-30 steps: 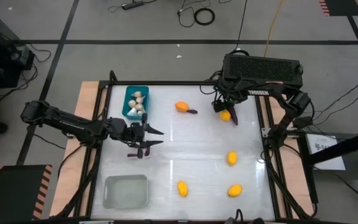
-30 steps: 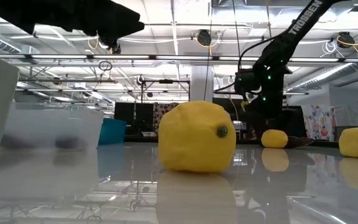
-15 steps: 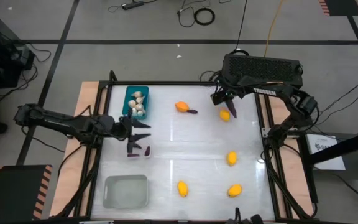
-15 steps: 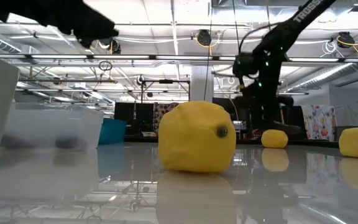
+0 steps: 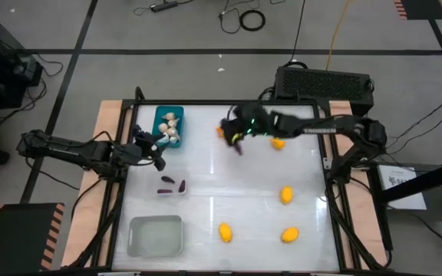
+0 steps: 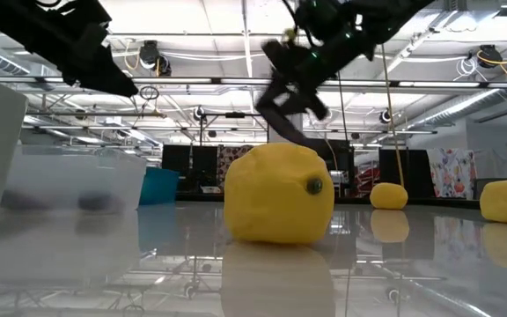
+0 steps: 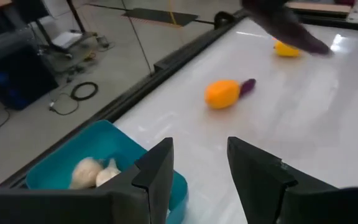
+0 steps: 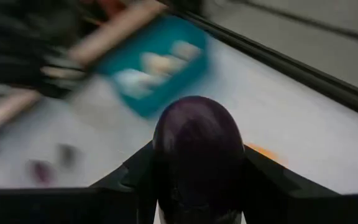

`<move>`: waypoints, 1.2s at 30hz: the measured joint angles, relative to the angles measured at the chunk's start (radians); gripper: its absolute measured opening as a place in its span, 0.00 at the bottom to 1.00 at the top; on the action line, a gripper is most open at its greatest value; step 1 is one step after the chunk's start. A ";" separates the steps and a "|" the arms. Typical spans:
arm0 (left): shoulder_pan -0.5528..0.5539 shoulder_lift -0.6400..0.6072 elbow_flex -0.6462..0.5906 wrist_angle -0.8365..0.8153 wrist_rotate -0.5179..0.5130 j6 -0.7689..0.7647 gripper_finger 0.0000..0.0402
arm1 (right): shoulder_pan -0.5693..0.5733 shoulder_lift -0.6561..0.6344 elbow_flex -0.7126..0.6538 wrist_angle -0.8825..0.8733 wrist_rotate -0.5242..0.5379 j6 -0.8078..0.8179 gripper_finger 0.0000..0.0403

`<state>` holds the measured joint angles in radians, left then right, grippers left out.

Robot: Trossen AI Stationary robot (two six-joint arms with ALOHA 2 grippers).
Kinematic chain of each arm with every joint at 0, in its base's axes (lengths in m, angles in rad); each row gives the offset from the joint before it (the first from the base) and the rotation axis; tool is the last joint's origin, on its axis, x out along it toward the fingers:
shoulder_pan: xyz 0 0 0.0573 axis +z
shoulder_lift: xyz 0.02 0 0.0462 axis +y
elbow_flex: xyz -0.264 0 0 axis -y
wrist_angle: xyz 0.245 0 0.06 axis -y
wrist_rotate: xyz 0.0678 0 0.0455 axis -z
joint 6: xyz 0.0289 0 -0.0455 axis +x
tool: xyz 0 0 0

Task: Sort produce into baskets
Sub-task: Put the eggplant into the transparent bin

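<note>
Overhead, the right gripper's [image 5: 236,141] fingers clamp an eggplant [image 8: 196,144], its long axis pointing straight outward.

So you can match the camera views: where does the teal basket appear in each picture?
High view: teal basket at the table's far left.
Low view: a teal sliver behind the pale bin.
Left wrist view: lower left, holding bulbs.
Right wrist view: upper middle, blurred.
Shared landmark: whitish bulbs inside it.
</note>
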<state>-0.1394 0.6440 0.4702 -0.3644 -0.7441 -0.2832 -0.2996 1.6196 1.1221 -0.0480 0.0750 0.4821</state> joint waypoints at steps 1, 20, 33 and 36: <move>0.000 0.000 0.000 0.002 -0.004 0.000 0.40 | 0.038 0.018 0.000 0.074 0.002 0.000 0.41; 0.002 0.001 0.000 -0.158 -0.263 -0.167 0.40 | 0.348 0.678 0.424 0.931 0.051 -0.264 0.43; 0.002 0.002 0.000 -0.219 -0.286 -0.181 0.40 | 0.385 0.729 0.679 0.673 0.051 -0.443 0.43; 0.002 0.002 0.000 -0.220 -0.287 -0.182 0.40 | 0.389 0.727 0.687 0.684 0.052 -0.497 0.43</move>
<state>-0.1375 0.6456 0.4702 -0.5842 -1.0308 -0.4653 0.0898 2.3469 1.8095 0.6364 0.1268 -0.0153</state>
